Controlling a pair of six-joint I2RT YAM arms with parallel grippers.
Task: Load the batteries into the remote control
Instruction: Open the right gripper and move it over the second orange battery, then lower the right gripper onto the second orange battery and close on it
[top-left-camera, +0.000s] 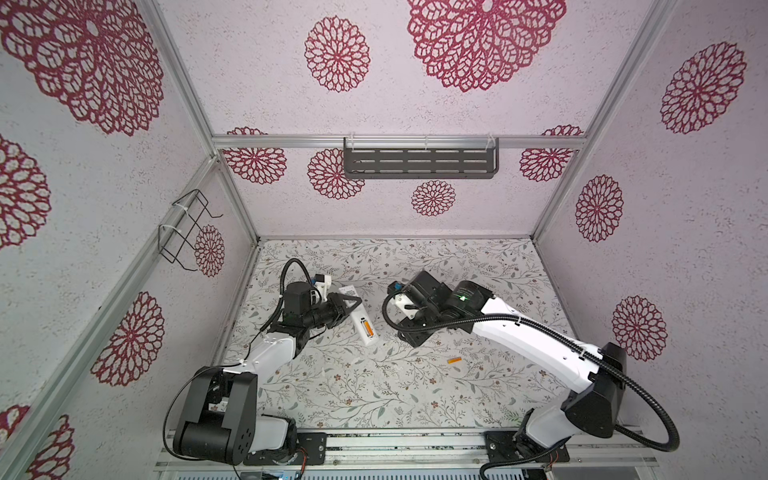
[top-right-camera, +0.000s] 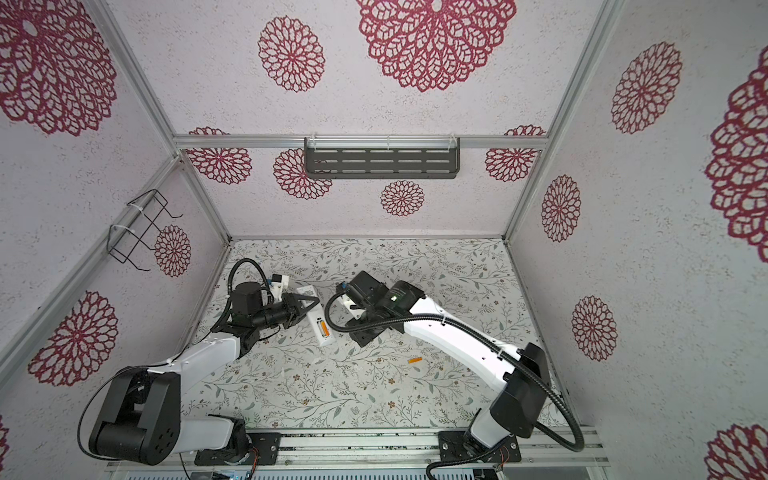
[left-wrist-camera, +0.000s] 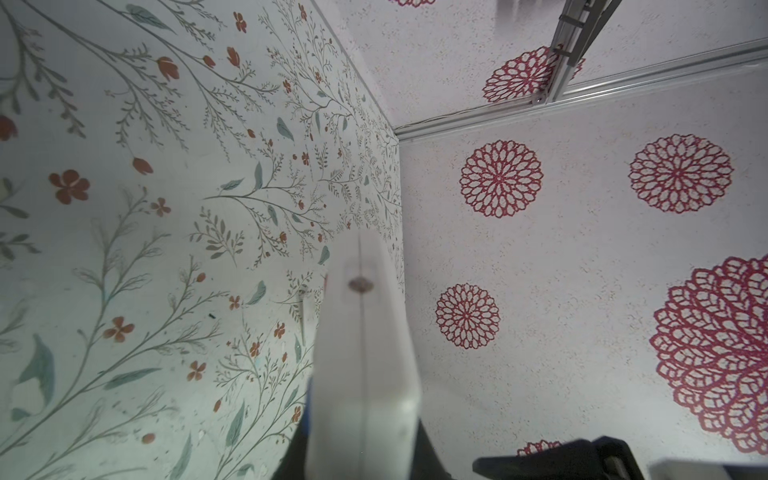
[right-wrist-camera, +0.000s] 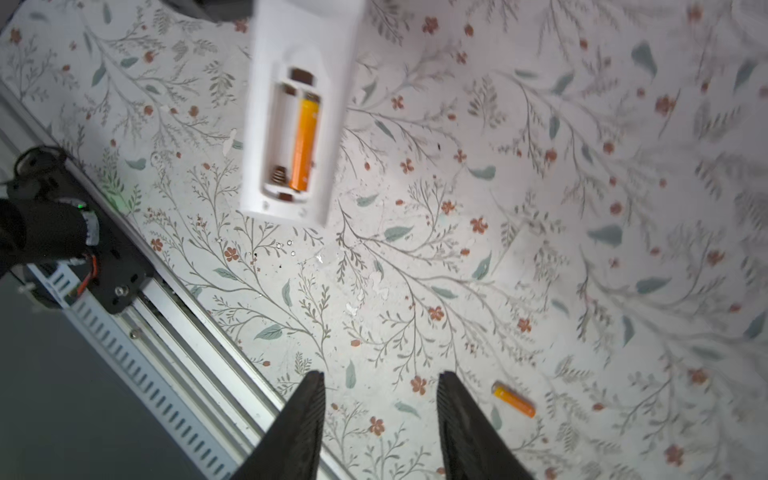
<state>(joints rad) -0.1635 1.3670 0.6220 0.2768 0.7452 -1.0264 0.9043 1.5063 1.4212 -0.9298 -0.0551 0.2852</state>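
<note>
My left gripper (top-left-camera: 348, 304) is shut on the remote control (top-left-camera: 360, 316), a white bar held well above the floral table, back side up with its battery bay uncovered. One orange battery (top-left-camera: 368, 326) lies in the bay; the slot beside it is empty. In the right wrist view the remote control (right-wrist-camera: 266, 124) shows that battery (right-wrist-camera: 305, 145) and a bare spring. A second battery (top-left-camera: 455, 360) lies loose on the table, well below my right gripper (right-wrist-camera: 381, 376), which is open and holds nothing. In the left wrist view the remote control (left-wrist-camera: 365, 374) is a white blur between dark fingers (left-wrist-camera: 428, 453).
A black slotted shelf (top-left-camera: 420, 160) hangs on the back wall and a wire rack (top-left-camera: 185, 226) on the left wall. A metal rail (top-left-camera: 407, 446) runs along the table's front edge. Patterned walls close in three sides.
</note>
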